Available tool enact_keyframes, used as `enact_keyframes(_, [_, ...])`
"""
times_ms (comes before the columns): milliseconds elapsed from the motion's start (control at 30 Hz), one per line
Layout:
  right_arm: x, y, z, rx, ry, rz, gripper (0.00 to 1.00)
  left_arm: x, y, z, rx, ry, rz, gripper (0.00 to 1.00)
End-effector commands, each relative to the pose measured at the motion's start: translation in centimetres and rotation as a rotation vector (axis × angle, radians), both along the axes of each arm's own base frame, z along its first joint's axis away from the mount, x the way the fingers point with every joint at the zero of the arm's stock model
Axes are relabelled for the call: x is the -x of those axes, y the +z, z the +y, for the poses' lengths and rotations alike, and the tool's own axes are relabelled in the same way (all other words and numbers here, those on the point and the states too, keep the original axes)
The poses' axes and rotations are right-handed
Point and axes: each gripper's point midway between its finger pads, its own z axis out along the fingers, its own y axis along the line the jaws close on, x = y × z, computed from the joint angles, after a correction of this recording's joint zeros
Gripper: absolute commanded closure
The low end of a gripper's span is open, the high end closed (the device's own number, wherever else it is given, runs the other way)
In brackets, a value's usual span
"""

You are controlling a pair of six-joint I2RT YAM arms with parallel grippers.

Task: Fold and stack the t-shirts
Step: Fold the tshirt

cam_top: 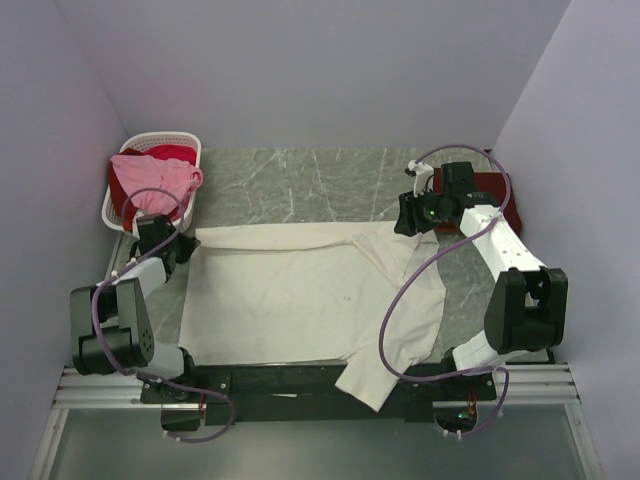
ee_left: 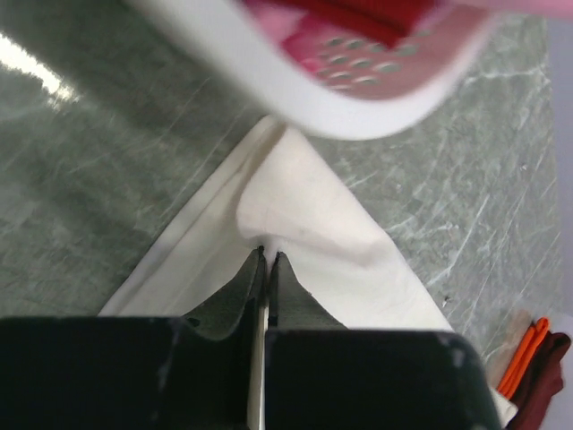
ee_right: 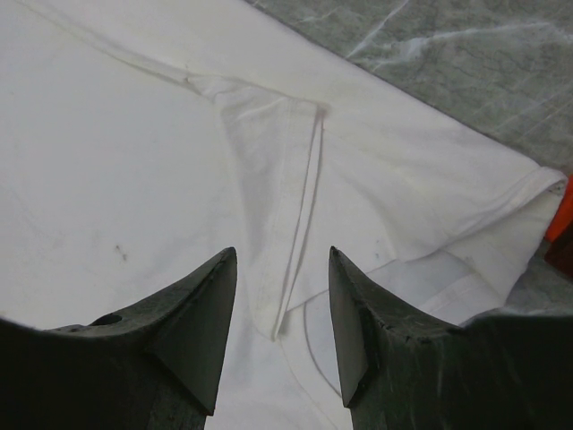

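A large cream-white t-shirt (cam_top: pixel 300 290) lies spread across the table, one part hanging over the near edge. My left gripper (cam_top: pixel 186 243) is at its far left corner. In the left wrist view that gripper (ee_left: pixel 269 254) is shut, with a fold of the cream cloth (ee_left: pixel 313 206) pinched between its tips. My right gripper (cam_top: pixel 408 222) hovers open over the shirt's far right part. A folded hem seam (ee_right: pixel 304 206) shows between its fingers (ee_right: pixel 208 305), which do not touch it. A dark red t-shirt (cam_top: pixel 495 190) lies behind the right arm. Pink (cam_top: pixel 155 178) and red (cam_top: pixel 172 152) t-shirts fill the basket.
The white slatted basket (cam_top: pixel 196 145) stands at the far left corner, close above the left gripper, with its rim (ee_left: pixel 358 116) just beyond the fingertips. Grey marble tabletop (cam_top: pixel 300 175) shows behind the shirt. Walls close in on the left, right and back.
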Motion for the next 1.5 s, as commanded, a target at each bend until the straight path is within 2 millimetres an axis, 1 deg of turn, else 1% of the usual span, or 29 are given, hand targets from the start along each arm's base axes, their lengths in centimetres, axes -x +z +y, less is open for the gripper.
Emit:
enact_keyframes(0, [-0.2, 1.6, 0.2, -0.013, 0.011, -0.054, 0.47, -1.5, 4.4, 1.3, -0.154, -0.065, -0.108, 0.99])
enact_keyframes(67, [-0.3, 1.5, 0.1, -0.014, 0.008, -0.053, 0.47, -1.7, 5.3, 1.1, -0.179, -0.098, -0.128, 0.99])
enact_keyframes(133, [-0.3, 1.6, 0.1, -0.012, 0.010, -0.054, 0.47, -1.6, 5.4, 0.9, -0.196, -0.136, -0.124, 0.99])
enact_keyframes(200, [-0.3, 1.5, 0.1, -0.011, 0.008, -0.052, 0.47, -1.5, 5.4, -0.1, -0.191, -0.199, -0.140, 0.99])
enact_keyframes(300, [-0.3, 1.6, 0.1, -0.010, 0.009, -0.056, 0.47, -0.1, 3.3, -0.4, -0.168, -0.195, -0.087, 0.99])
enact_keyframes(333, [-0.3, 1.5, 0.1, -0.010, 0.009, -0.053, 0.47, 0.8, 1.9, -0.5, -0.161, -0.192, -0.048, 0.99])
enact_keyframes(433, [-0.2, 1.5, 0.1, -0.014, 0.012, -0.046, 0.47, 3.1, -0.9, -0.2, -0.150, -0.143, 0.041, 0.96])
enact_keyframes(500, [-0.2, 1.4, 0.1, -0.013, 0.018, -0.041, 0.47, 4.4, -2.4, 0.4, -0.145, -0.086, 0.103, 0.89])
enact_keyframes(567, [0.1, 1.2, 0.3, -0.020, 0.033, -0.025, 0.47, 5.3, -3.1, 0.8, -0.137, -0.042, 0.150, 0.71])
enact_keyframes(600, [0.2, 1.0, 0.4, -0.014, 0.054, -0.020, 0.47, 5.9, -3.3, 1.5, -0.156, -0.002, 0.180, 0.63])
enact_keyframes(633, [0.4, 0.8, 0.6, -0.014, 0.072, -0.013, 0.47, 5.8, -2.4, 1.8, -0.167, 0.013, 0.160, 0.51])
enact_keyframes(733, [1.9, 0.3, 1.9, -0.017, 0.204, 0.016, 0.46, 5.4, 0.4, 2.6, -0.194, 0.067, 0.085, 0.36])
enact_keyframes(767, [2.7, 0.0, 2.8, 0.001, 0.274, 0.023, 0.46, 5.1, 2.6, 2.7, -0.213, 0.073, 0.017, 0.35])
enact_keyframes(833, [3.5, -1.1, 3.6, 0.024, 0.328, 0.060, 0.45, 4.7, 6.3, 3.3, -0.246, 0.107, -0.083, 0.24])
enact_keyframes(900, [3.7, -2.2, 4.4, 0.083, 0.388, 0.062, 0.45, 4.6, 8.8, 3.6, -0.276, 0.111, -0.145, 0.15])
enact_keyframes(967, [3.4, -3.1, 4.8, 0.133, 0.410, 0.053, 0.44, 4.6, 11.4, 3.5, -0.311, 0.092, -0.211, 0.11])
enact_keyframes(1000, [3.3, -4.0, 4.9, 0.174, 0.417, 0.066, 0.44, 4.5, 12.7, 3.3, -0.326, 0.075, -0.235, 0.11])
enact_keyframes(1067, [2.7, -4.5, 5.2, 0.204, 0.409, 0.071, 0.44, 4.5, 14.5, 2.9, -0.354, 0.029, -0.271, 0.07])
enact_keyframes(1100, [2.2, -5.5, 5.1, 0.235, 0.393, 0.093, 0.44, 4.3, 15.9, 2.7, -0.369, 0.003, -0.300, 0.06])
enact_keyframes(1167, [0.5, -5.3, 5.3, 0.238, 0.339, 0.098, 0.44, 4.2, 16.9, 1.6, -0.393, -0.089, -0.319, 0.07])
enact_keyframes(1200, [0.0, -6.3, 5.3, 0.251, 0.325, 0.126, 0.44, 4.2, 17.9, 1.0, -0.399, -0.131, -0.338, 0.07])
enact_keyframes(1233, [-1.2, -5.8, 5.5, 0.253, 0.312, 0.107, 0.44, 4.2, 18.1, 0.5, -0.405, -0.174, -0.341, 0.08])
enact_keyframes(1267, [-1.7, -6.6, 5.5, 0.256, 0.301, 0.130, 0.44, 4.3, 18.3, -0.2, -0.420, -0.234, -0.348, 0.08])
enact_keyframes(1300, [-2.2, -6.7, 5.7, 0.258, 0.297, 0.132, 0.44, 4.4, 18.6, -0.5, -0.428, -0.262, -0.353, 0.09])
enact_keyframes(1333, [-3.2, -6.3, 5.8, 0.260, 0.284, 0.121, 0.44, 4.7, 18.3, -0.8, -0.445, -0.303, -0.343, 0.11])
enact_keyframes(1367, [-3.6, -7.3, 5.8, 0.265, 0.284, 0.150, 0.44, 4.9, 18.1, -1.3, -0.446, -0.338, -0.340, 0.13])
enact_keyframes(1400, [-4.0, -7.6, 6.0, 0.264, 0.286, 0.160, 0.44, 5.1, 17.8, -1.4, -0.452, -0.355, -0.330, 0.14])
enact_keyframes(1433, [-4.7, -7.2, 6.3, 0.257, 0.284, 0.158, 0.44, 5.5, 17.4, -1.6, -0.474, -0.387, -0.319, 0.14])
enact_keyframes(1467, [-4.9, -8.3, 6.4, 0.257, 0.286, 0.189, 0.44, 5.8, 17.1, -1.7, -0.480, -0.404, -0.311, 0.15])
